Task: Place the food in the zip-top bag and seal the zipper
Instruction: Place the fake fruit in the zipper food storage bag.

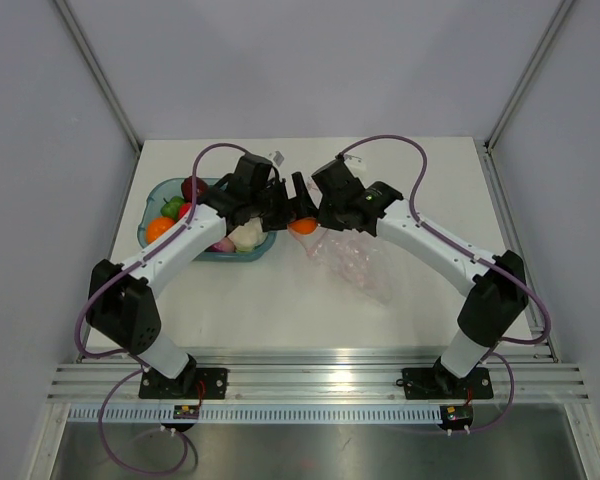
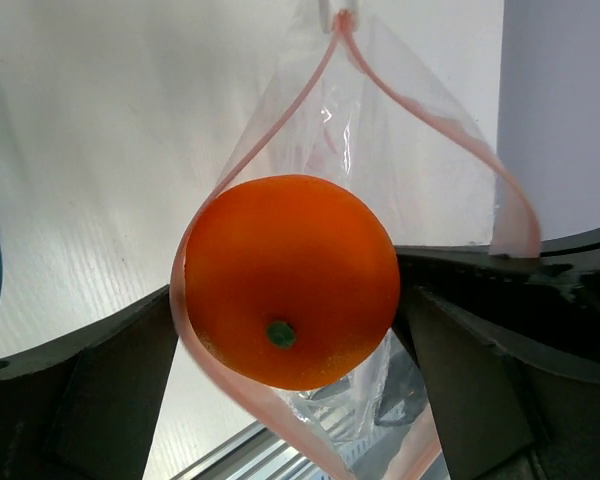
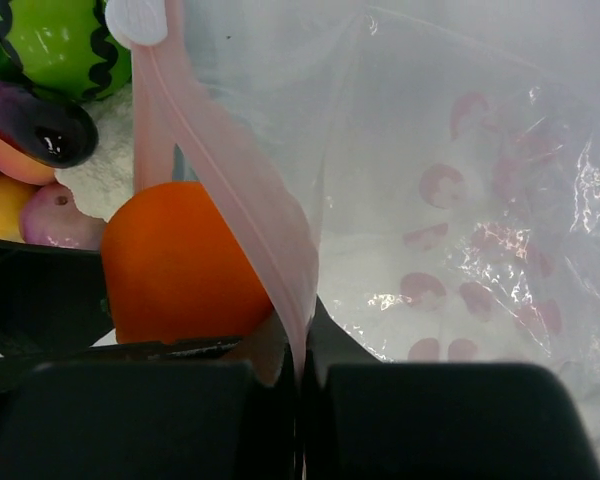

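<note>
An orange ball [image 2: 292, 280] of the food sits in the mouth of the zip-top bag [image 1: 358, 262], ringed by the pink zipper [image 2: 212, 190]. My left gripper [image 2: 290, 300] is open, one finger on each side of the ball, and hangs over the bag mouth in the top view [image 1: 294, 204]. My right gripper [image 3: 300, 360] is shut on the zipper strip [image 3: 242, 190] and holds the mouth up [image 1: 320, 216]. The orange ball [image 3: 180, 265] shows just left of that strip. More food lies in the teal tray [image 1: 152, 196]: green [image 3: 55, 45], purple [image 3: 35, 125], white cauliflower [image 3: 100, 175].
The teal tray lies at the back left with several toy pieces in it. The clear bag's body, printed with pink marks [image 3: 440, 185], lies crumpled right of centre. Both arms meet over the table's middle; grey walls stand behind and to the sides.
</note>
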Robot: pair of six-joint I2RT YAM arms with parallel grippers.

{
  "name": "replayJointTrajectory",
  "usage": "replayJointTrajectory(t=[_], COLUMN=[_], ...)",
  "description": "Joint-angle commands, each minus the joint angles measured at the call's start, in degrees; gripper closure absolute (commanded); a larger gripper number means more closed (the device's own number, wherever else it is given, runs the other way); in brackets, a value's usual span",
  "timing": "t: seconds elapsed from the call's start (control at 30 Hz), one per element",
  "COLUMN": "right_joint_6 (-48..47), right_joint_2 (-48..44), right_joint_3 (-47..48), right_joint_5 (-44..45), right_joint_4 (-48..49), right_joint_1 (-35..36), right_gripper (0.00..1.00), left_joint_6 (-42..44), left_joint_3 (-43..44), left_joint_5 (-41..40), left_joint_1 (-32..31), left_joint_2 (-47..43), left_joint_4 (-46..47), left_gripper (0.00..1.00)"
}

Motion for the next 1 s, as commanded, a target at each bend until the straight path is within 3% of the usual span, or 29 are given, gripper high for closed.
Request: replayJointTrajectory(t=[0.0, 0.4, 0.6, 0.97], right_joint_6=[0.68, 0.42, 0.33, -0.02], right_joint_2=[-3.48, -0.76, -0.05, -0.75], right_joint_3=[0.26, 1.14, 1.58, 1.32], right_joint_5=[0.65, 2.14, 1.71, 1.62], right_joint_4=[3.01, 0.99, 1.25, 1.34], right_joint_1=[0.11, 0.11, 0.11, 0.11], right_gripper=[1.00, 1.00, 1.00, 1.00], left_joint_6=[2.57, 6.96, 8.90, 9.78], left_joint_3=[2.92, 6.79, 6.79, 3.71], left_joint_5=[-1.48, -2.01, -7.01, -9.48], left_joint_1=[-0.33, -0.42, -0.33, -0.33], left_joint_2=[-0.61, -0.87, -2.19, -7.81], left_joint_4=[-2.28, -8.00, -12.30, -11.34], left_gripper=[0.04, 0.01, 0.03, 0.01])
